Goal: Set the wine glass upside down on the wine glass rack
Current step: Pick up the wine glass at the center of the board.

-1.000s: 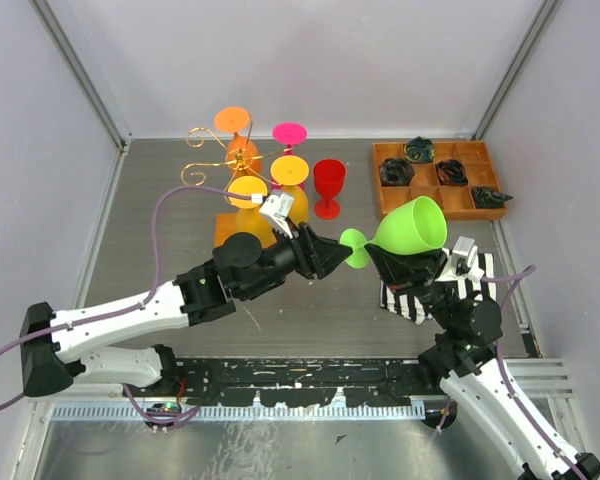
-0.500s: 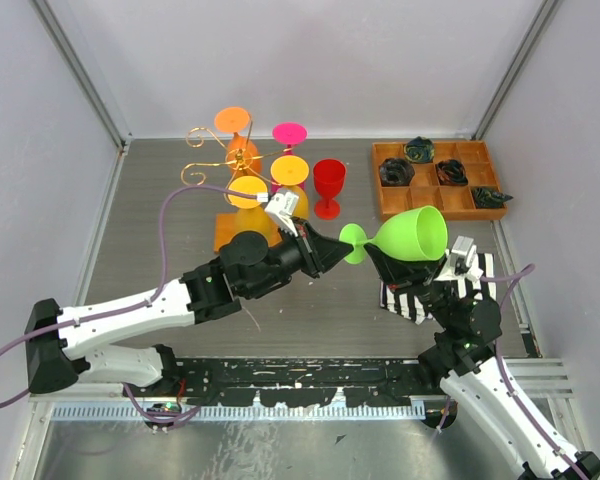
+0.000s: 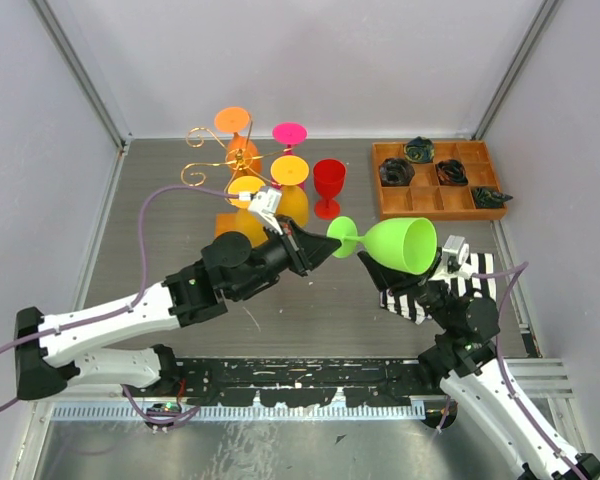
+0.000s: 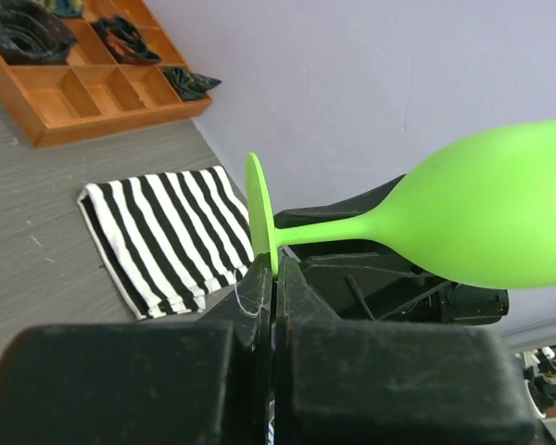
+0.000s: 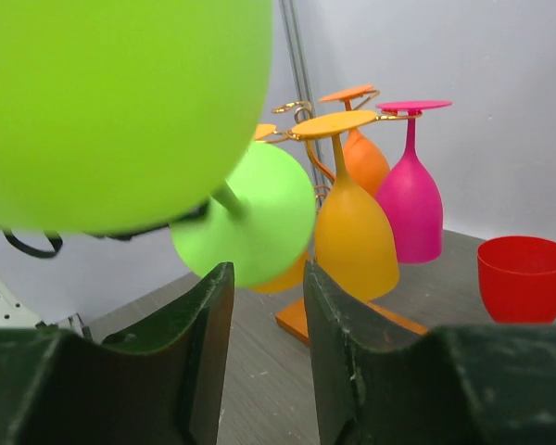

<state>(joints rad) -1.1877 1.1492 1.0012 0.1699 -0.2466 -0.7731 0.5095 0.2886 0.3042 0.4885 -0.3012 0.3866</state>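
Green is the wine glass (image 3: 400, 245) that your left gripper (image 3: 315, 250) holds tight by the thin edge of its round foot. The glass lies on its side up in the air, foot to the left and open mouth to the right. Your right gripper (image 5: 267, 273) is close by the bowl, with its fingers apart and nothing between them. A black and white striped cloth (image 3: 408, 300) lies below on the gray table (image 3: 160, 230).

The rack (image 3: 242, 158), gold wire on an orange-brown board, stands near, behind your left gripper. An orange glass (image 5: 363, 165), a yellow glass (image 5: 352, 241) and a pink glass (image 5: 410, 209) hang on it upside down. The green glass is not on it yet. A red glass (image 3: 329, 180) stands upright just beside the rack. A wooden tray (image 3: 380, 195) sits at the back right.
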